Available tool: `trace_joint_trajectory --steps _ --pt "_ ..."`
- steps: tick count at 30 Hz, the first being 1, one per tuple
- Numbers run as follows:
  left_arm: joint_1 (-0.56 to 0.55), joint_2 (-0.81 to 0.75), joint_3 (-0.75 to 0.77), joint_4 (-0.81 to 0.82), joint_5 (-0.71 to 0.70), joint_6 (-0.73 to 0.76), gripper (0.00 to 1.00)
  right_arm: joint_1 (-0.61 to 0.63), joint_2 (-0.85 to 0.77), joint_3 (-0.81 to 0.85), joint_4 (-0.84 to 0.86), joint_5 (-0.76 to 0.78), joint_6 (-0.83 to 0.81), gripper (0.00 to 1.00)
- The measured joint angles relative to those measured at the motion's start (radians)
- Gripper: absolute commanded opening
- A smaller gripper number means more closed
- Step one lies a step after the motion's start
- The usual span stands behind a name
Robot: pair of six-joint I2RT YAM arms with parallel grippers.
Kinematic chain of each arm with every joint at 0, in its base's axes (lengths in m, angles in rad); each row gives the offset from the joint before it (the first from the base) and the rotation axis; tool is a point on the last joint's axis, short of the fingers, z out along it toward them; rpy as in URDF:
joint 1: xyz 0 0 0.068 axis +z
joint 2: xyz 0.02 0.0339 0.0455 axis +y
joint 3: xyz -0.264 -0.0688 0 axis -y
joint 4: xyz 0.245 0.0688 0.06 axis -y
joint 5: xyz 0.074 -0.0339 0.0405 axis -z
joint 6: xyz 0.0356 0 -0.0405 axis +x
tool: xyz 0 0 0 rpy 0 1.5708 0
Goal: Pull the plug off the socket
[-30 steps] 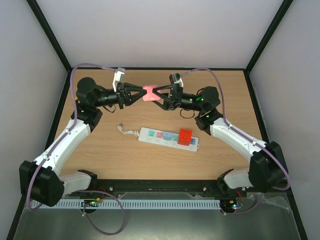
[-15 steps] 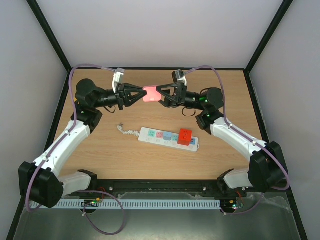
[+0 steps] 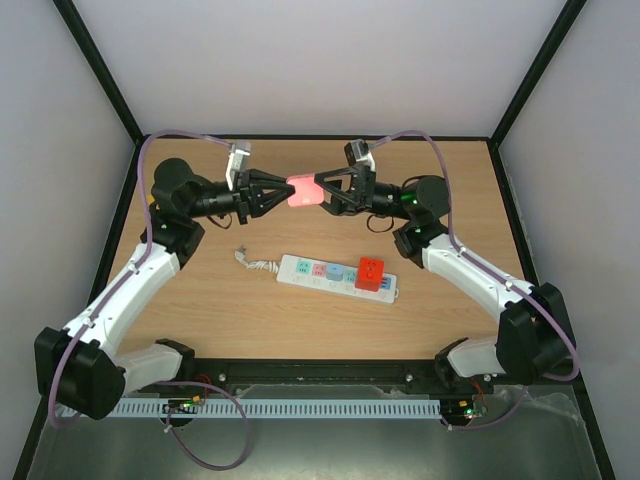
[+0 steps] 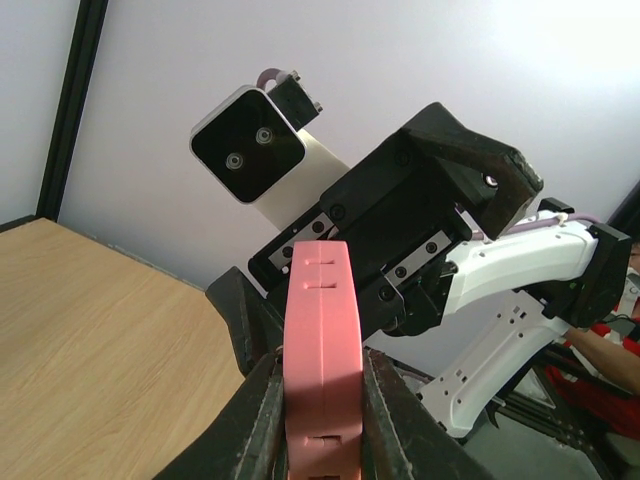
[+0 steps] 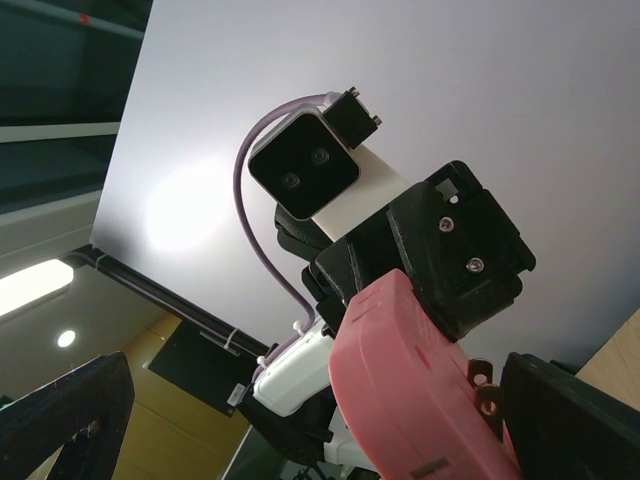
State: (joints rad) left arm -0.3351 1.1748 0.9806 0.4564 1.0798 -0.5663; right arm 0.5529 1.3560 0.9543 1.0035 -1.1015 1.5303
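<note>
A pink plug point(image 3: 303, 190) hangs in the air over the back of the table, between my two grippers. My left gripper point(image 3: 283, 193) is shut on it; in the left wrist view both fingers press its flat sides point(image 4: 318, 350). My right gripper point(image 3: 324, 187) faces it from the right with its jaws spread wide. In the right wrist view the plug point(image 5: 410, 380) sits by the right finger point(image 5: 575, 420), its metal prongs showing. The socket, a long white power strip point(image 3: 318, 272), lies on the table below with a red plug point(image 3: 370, 272) in it.
A short knotted cord end point(image 3: 250, 262) sticks out from the strip's left end. Black frame posts and pale walls close in the wooden table point(image 3: 220, 310) at the back and sides. A perforated rail point(image 3: 300, 408) runs along the near edge.
The right wrist has lifted and drawn slightly right, its fingertips easing back from the pink plug. The left gripper still holds the plug, shifted a little to the right.
</note>
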Motion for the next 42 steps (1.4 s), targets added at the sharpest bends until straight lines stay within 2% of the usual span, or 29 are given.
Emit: trace_joint_trajectory --steps 8,17,23,28,35,42 --pt "-0.003 -0.016 0.001 -0.060 0.000 0.080 0.02 -0.018 0.001 0.019 -0.004 -0.018 0.000 0.98" --pt "0.011 -0.011 0.011 -0.223 0.010 0.151 0.02 -0.051 -0.016 0.062 0.003 0.011 -0.050 0.98" --pt "0.026 -0.009 0.008 -0.207 0.037 0.108 0.02 -0.049 -0.059 0.066 -0.305 0.046 -0.307 0.98" --pt "0.033 -0.009 0.007 -0.206 0.039 0.105 0.02 -0.048 -0.064 0.028 -0.444 0.053 -0.394 0.98" --pt "0.039 0.003 0.007 -0.155 0.039 0.055 0.02 -0.005 -0.080 -0.022 -0.468 0.021 -0.401 0.98" --pt "0.028 0.015 -0.001 -0.101 0.050 0.008 0.02 0.024 -0.081 -0.037 -0.387 -0.015 -0.333 0.98"
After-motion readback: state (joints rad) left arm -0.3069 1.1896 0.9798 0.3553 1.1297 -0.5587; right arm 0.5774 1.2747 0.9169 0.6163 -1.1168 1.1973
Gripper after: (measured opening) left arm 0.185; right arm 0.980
